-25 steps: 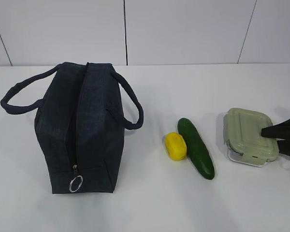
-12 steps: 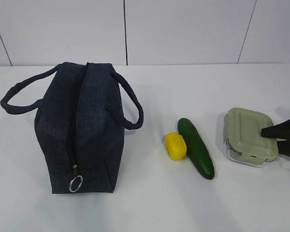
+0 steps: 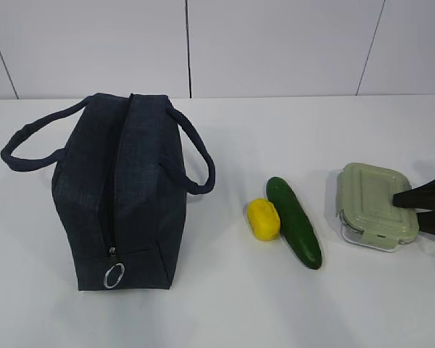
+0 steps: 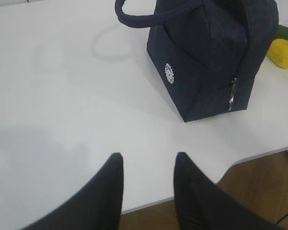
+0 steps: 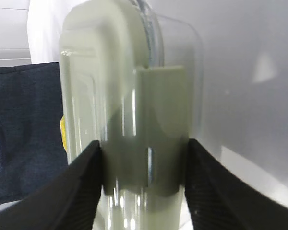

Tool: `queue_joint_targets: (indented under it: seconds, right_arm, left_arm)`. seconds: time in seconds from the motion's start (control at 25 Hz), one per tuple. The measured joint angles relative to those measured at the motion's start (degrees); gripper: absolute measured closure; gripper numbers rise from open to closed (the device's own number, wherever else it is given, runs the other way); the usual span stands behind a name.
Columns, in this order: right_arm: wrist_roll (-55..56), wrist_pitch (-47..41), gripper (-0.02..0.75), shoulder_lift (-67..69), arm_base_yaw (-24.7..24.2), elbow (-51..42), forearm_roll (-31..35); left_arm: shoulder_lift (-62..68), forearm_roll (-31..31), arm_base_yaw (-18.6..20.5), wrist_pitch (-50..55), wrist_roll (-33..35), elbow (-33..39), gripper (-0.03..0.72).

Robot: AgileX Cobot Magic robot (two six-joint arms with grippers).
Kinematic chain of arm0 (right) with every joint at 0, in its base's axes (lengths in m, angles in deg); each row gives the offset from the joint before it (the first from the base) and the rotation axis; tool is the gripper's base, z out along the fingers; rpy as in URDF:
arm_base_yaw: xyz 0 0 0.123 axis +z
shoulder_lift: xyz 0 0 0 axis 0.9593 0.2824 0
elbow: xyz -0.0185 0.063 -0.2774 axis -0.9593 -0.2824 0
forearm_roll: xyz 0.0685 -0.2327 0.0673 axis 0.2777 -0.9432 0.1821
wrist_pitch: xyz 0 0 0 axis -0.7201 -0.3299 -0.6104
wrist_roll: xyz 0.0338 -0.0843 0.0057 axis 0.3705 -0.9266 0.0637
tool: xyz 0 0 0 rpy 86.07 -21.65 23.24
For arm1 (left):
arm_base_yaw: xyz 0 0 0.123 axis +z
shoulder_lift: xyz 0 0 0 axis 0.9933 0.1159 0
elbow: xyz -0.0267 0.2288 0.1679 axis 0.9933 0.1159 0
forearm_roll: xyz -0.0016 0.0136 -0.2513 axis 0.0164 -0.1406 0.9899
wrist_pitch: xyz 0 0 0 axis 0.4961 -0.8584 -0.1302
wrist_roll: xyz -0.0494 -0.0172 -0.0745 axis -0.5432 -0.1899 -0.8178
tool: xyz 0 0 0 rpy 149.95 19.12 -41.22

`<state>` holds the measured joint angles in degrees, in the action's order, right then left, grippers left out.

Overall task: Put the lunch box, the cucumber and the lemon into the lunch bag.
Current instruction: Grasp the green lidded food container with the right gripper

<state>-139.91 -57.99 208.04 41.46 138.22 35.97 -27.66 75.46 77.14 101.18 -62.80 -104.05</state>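
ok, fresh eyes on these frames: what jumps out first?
The dark navy lunch bag dominates the left of the table, zipped shut. Right of it the lemon touches the cucumber. At far right, the right pincer clamps the lunch box.

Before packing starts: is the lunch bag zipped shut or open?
Shut: the lunch bag shows its zipper line closed, with the ring pull at the near end.

White table [image 3: 225,304]; pale panelled wall [image 3: 275,43] behind.
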Motion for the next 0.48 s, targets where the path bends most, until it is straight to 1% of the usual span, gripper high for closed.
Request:
queue_joint_targets:
  seconds: [0.48]
  right_arm:
    - [1.8, 0.4, 0.345, -0.6, 0.0, 0.0, -0.6]
  left_arm:
    - [0.0, 0.0, 0.0, 0.0, 0.0, 0.0, 0.45]
